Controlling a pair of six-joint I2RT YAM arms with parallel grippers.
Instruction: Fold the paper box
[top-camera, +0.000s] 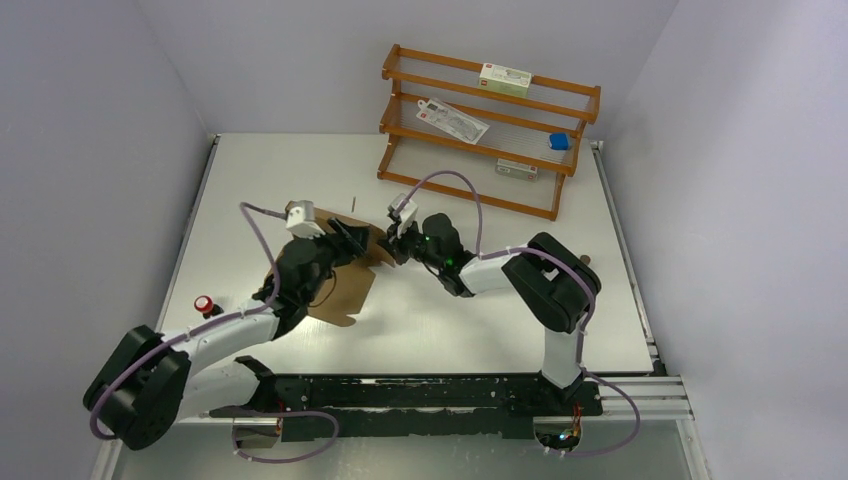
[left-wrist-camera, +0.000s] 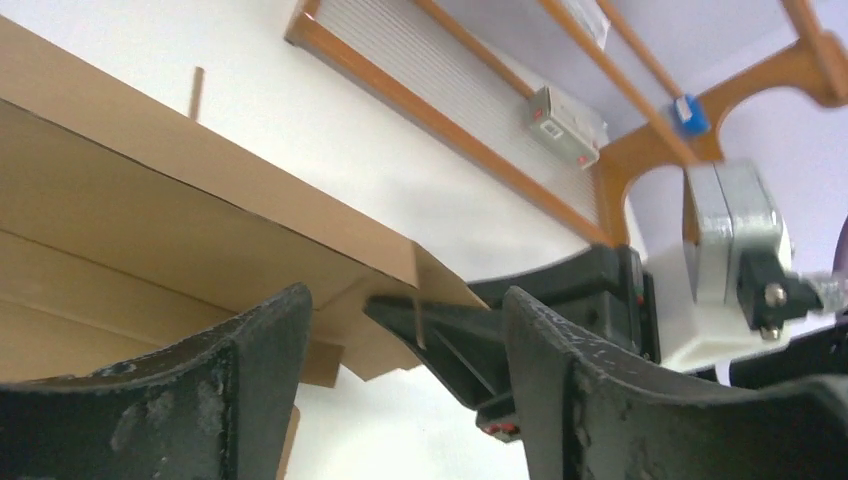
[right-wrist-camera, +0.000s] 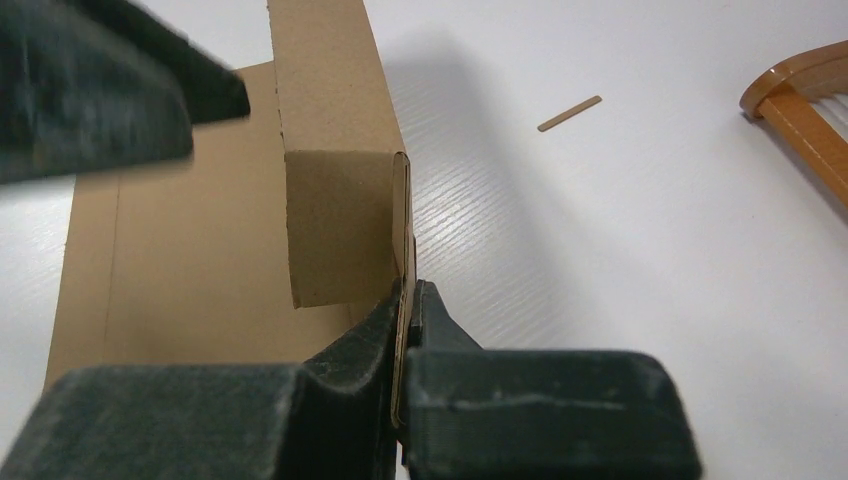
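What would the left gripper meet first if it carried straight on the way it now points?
Most likely the raised flap of the paper box, which fills the gap ahead of the open left gripper. The right gripper, pinching that flap's corner, sits just behind; depth is unclear.

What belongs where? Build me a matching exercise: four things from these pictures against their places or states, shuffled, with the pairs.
Things:
1. right claw
2. blue item
3. red button
4. white and green carton

Places or states:
A. top shelf of the wooden rack
B. left side of the table
C. clamped on a flap of the paper box
D. right end of the rack's middle shelf

Pairs: 1-C, 2-D, 3-B, 4-A
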